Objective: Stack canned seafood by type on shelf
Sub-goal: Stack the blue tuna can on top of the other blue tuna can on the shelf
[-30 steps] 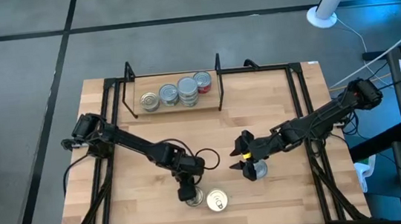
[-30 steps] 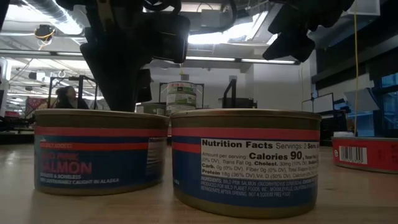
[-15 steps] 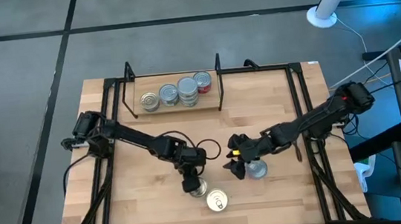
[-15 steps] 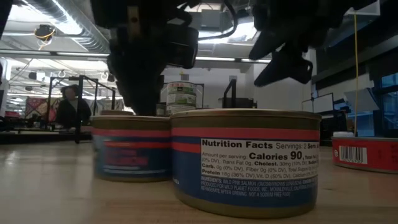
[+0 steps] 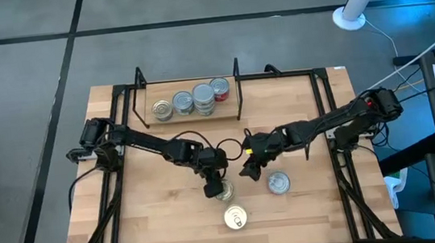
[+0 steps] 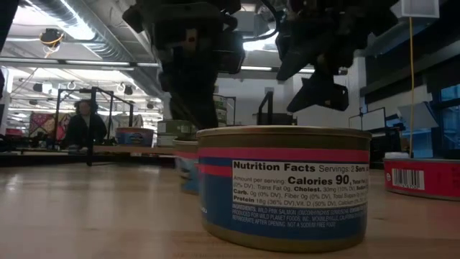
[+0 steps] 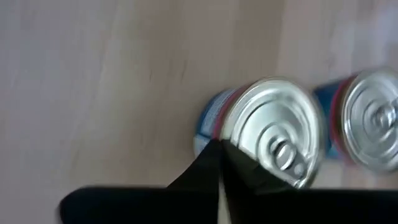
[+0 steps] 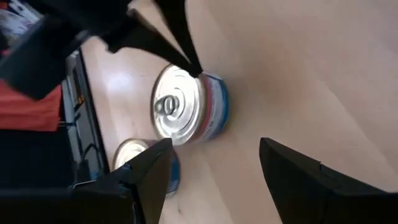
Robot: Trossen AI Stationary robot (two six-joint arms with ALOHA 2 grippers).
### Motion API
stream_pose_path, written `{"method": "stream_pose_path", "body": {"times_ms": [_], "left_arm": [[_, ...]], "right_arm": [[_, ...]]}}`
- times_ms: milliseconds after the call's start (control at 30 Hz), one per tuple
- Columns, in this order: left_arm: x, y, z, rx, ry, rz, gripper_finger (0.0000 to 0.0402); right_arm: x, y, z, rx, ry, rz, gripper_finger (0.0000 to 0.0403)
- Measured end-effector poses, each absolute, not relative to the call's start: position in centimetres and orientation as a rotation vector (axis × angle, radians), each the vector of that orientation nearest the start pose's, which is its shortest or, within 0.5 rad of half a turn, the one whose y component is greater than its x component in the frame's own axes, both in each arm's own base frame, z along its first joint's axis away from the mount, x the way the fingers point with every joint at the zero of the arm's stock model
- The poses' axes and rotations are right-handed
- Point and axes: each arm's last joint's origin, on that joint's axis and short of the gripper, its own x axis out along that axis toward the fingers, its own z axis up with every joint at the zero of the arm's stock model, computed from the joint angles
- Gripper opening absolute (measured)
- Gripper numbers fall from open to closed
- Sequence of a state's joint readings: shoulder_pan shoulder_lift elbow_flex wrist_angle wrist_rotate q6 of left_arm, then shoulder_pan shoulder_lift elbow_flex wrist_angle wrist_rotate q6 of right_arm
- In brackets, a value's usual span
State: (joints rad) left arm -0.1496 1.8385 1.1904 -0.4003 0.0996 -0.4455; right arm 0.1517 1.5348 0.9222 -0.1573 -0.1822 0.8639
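Even overhead light on the table; ceiling strips glare in the low view. Left wrist view blurs; can lids shine.

My table is pale wood with a fine straight grain and a soft satin sheen, smooth in both wrist views. The tin under my left gripper has a bright, glossy metal lid with pressed rings and a pull tab, and a printed paper label in blue and red around its side. The near tin shows the same label, slightly shiny, between dull gold metal rims. My fingers look like matt black plastic. At twelve o'clock, the shelf is light wood held by thin black metal rods with a dull finish.
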Motion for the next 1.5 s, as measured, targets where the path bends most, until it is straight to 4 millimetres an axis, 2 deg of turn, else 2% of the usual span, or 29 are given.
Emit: {"method": "stream_pose_path", "body": {"times_ms": [200, 433, 733, 1067, 1500], "left_arm": [[36.8, -5.4, 17.8, -0.322, 1.033, 0.028, 0.0], [36.8, -5.1, 19.1, -0.229, 0.954, 0.071, 0.0], [36.6, -5.2, 19.7, -0.193, 0.93, 0.091, 0.0], [36.4, -6.4, 19.8, -0.121, 0.915, 0.114, 0.0], [36.2, -7.8, 20.5, -0.036, 0.841, 0.173, 0.0]], "right_arm": [[31.4, 4.6, 19.8, 0.831, 0.887, -0.069, 0.0241], [32.1, 4.8, 18.3, 0.83, 0.923, -0.08, 0.0241], [32.7, 4.6, 18.3, 0.776, 0.83, -0.123, 0.0241], [32.7, 4.4, 18.3, 0.786, 0.838, -0.121, 0.0241], [32.9, 4.1, 18.3, 0.835, 0.855, -0.034, 0.0241]]}}
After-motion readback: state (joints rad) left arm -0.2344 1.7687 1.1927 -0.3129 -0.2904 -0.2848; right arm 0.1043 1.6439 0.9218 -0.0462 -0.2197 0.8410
